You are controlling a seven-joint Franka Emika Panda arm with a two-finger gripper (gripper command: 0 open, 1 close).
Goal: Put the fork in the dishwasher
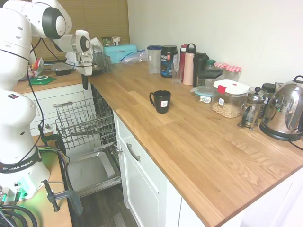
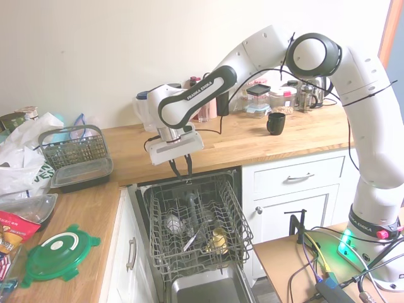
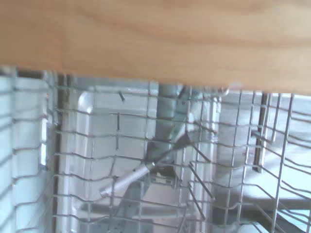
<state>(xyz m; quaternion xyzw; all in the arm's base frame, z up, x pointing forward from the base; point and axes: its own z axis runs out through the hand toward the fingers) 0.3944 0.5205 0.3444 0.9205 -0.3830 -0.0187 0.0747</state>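
Note:
The fork [image 3: 141, 171] lies slanted inside the dishwasher's grey wire rack [image 2: 196, 221]; in the second exterior view it is a thin silvery line [image 2: 194, 235] among the wires. My gripper [image 2: 180, 168] hangs just above the rack's back edge, beside the counter edge, with its dark fingers [image 2: 188, 165] apart and nothing between them. In the first exterior view the gripper [image 1: 85, 83] is over the pulled-out rack [image 1: 80, 123], with the drop-down door [image 1: 92, 172] below.
A black mug [image 1: 161, 100] stands on the wooden counter [image 1: 199, 142]. Jars, bottles and a kettle [image 1: 284, 111] line the wall. A cutlery basket [image 2: 74, 146] and green lid [image 2: 60, 247] sit left of the dishwasher. A yellowish round item [image 2: 219, 240] lies in the rack.

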